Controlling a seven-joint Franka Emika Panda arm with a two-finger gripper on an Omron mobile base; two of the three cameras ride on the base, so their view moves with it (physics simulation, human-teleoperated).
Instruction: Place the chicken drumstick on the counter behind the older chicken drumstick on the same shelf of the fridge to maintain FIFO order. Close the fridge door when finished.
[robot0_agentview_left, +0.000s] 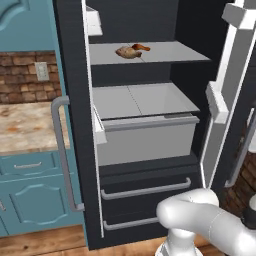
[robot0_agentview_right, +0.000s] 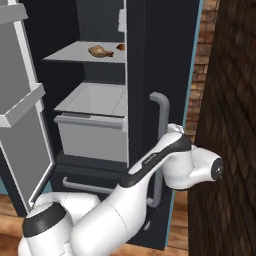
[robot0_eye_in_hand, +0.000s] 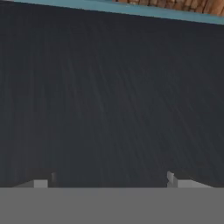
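Observation:
The fridge (robot0_agentview_left: 150, 165) stands with its right fridge door (robot0_agentview_left: 231, 95) swung wide open. On the pale grey shelf (robot0_agentview_left: 170, 54) lies the older chicken drumstick (robot0_agentview_left: 127, 52), pale tan. The darker orange-brown chicken drumstick (robot0_agentview_left: 141, 47) rests just behind it and to its right. The right base view has the same pair, the older chicken drumstick (robot0_agentview_right: 100, 51) in front of the chicken drumstick (robot0_agentview_right: 120, 47). My gripper (robot0_eye_in_hand: 110, 181) is open and holds nothing. Its fingertips (robot0_eye_in_hand: 41, 183) stand far apart, close in front of a flat charcoal fridge surface. The counter (robot0_agentview_left: 25, 125) lies to the left.
The other fridge door (robot0_agentview_left: 72, 100) is open too, with a grey bar handle (robot0_agentview_left: 60, 150). A pale drawer (robot0_agentview_left: 145, 135) sits pushed in below the shelf. Teal cabinets (robot0_agentview_left: 35, 195) stand under the counter. A dark wall (robot0_agentview_right: 225, 100) rises close beside my arm (robot0_agentview_right: 150, 165).

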